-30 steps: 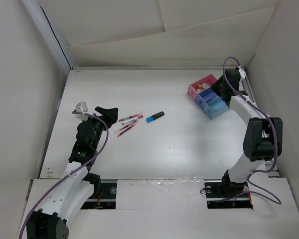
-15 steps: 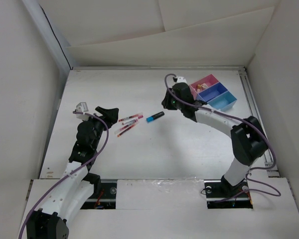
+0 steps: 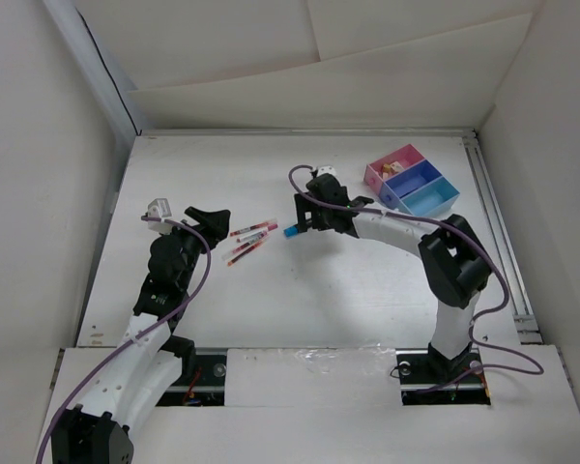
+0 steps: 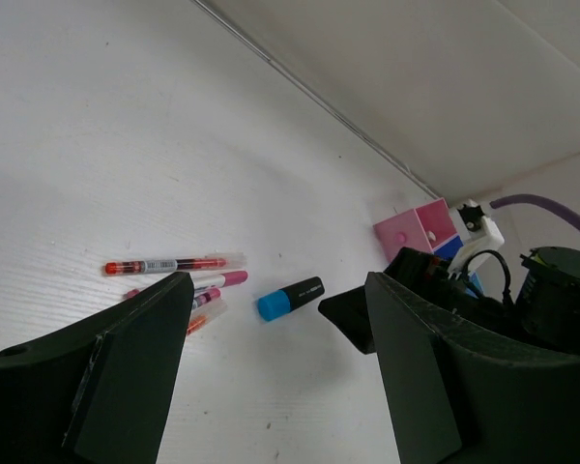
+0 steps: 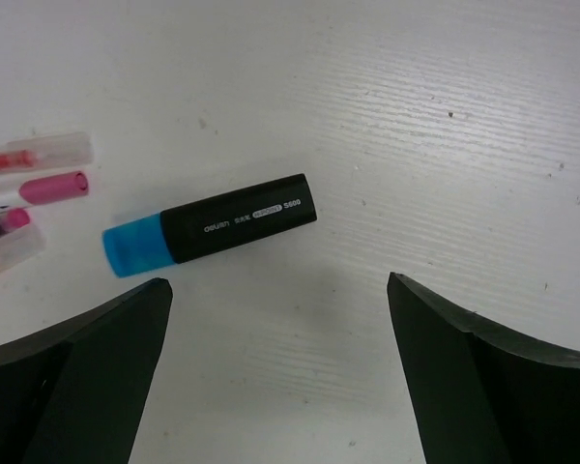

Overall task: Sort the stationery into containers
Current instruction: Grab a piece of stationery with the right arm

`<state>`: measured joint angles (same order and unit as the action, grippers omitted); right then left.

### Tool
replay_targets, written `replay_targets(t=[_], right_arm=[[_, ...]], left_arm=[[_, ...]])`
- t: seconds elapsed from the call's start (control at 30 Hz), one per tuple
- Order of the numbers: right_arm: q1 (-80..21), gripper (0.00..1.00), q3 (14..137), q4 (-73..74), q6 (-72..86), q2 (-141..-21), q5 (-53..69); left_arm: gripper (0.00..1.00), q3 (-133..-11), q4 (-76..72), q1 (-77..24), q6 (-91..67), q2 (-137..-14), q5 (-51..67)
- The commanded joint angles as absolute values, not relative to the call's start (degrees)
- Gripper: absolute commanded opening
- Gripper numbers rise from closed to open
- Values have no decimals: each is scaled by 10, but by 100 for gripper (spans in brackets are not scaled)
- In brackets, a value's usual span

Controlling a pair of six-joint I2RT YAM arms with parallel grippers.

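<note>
A black marker with a blue cap lies flat on the white table, just beyond my right gripper, which hangs open over it and holds nothing. From above, the right gripper partly covers the marker. Several thin red and pink pens lie in a loose bunch to its left. My left gripper is open and empty, left of the pens, with the marker ahead of it. The joined containers stand at the back right: pink, dark blue, light blue. Small beige pieces lie in the pink one.
White walls close in the table on the left, back and right. A metal rail runs along the right edge behind the containers. The right arm arches across the table from its base to the marker, with a purple cable looping above it.
My right arm has swung left from the containers to the marker, and its jaws have spread wide. The left arm, pens and marker have not moved.
</note>
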<state>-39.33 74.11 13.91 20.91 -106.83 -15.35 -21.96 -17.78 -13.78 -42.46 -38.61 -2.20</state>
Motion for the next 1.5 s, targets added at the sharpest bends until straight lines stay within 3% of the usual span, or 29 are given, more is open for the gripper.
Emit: replay_targets(t=[0.0,0.83,0.97,1.1,1.23,1.37,1.47], right_arm=[[-393,100,779,179,177,-1093,-182],[-403,100,950,262,100,-1233,-159],[-410,100,914,244,105,-1189,-165],[-410,89,891,224,101,-1130,-128],[-410,89,914,260,82,-1122,-68],[-422,99,932,277,69,-1158,-80],[-422,100,947,288,62,-1186,-87]], left_arm=[[69,-236,-204,-139,-417,-379,-20],[69,-236,-200,-139,-417,-379,-26],[69,-236,-206,-139,-417,-379,-26],[69,-236,-213,-139,-417,-390,-14],[69,-231,-207,-139,-417,-390,-14],[69,-231,-213,-139,-417,-390,-14],[69,-231,-207,-139,-417,-385,-14]])
